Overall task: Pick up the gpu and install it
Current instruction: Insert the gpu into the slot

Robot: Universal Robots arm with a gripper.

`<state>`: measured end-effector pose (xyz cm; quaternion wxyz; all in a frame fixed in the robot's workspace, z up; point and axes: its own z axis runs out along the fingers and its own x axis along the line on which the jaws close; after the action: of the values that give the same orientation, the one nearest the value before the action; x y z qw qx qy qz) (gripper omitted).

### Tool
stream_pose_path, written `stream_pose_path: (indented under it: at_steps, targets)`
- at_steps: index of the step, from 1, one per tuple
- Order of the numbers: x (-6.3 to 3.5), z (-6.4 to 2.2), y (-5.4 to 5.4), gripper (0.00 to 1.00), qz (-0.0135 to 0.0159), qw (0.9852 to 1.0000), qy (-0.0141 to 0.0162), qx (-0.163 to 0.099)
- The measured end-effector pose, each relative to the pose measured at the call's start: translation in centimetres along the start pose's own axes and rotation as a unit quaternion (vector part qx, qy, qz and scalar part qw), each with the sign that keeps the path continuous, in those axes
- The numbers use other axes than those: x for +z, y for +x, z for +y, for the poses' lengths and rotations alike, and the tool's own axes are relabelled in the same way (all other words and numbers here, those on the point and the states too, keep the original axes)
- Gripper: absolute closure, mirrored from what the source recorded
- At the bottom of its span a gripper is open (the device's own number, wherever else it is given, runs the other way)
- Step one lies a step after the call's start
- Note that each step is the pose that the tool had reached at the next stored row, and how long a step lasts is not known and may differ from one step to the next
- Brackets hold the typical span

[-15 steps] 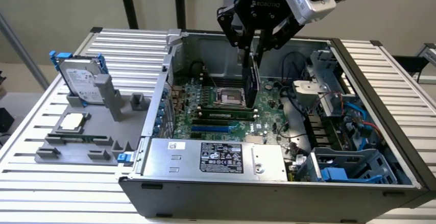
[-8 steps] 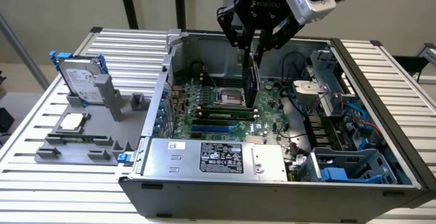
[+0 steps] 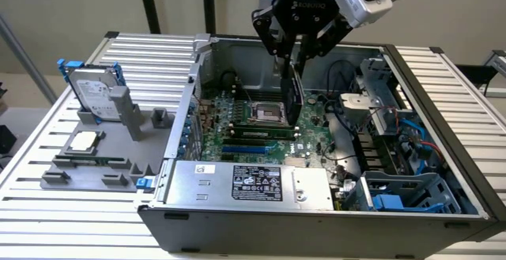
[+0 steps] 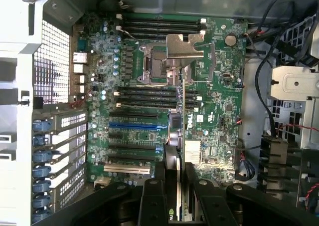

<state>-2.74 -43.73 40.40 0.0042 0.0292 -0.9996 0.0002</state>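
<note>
One gpu hangs clamped in the jaws of the gripper above the motherboard. Carrying step, I judge; installing demands lining its edge with an expansion slot.

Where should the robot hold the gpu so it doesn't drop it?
By its top edge, coming straight down from above. The gpu is thin and flat and hangs on edge, so the gripper pinches its two flat faces, as it does here. That leaves the bottom edge free above the motherboard.
</note>
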Motion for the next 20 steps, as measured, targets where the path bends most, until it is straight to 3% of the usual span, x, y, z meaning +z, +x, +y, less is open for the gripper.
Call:
stream_pose_path:
  at_steps: [5, 10, 15, 20]
  targets:
    - [0.06, 0.00, 0.00, 0.73, 0.0000, 0.9990, 0.0002, -0.046]
    - [0.12, 0.00, 0.00, 0.73, 0.0000, 0.9959, 0.0006, -0.091]
    - [0.21, 0.00, -0.01, 0.73, 0.0000, 0.9908, 0.0009, -0.136]
    - [0.34, 0.00, -0.01, 0.73, 0.0000, 0.9836, 0.0013, -0.180]
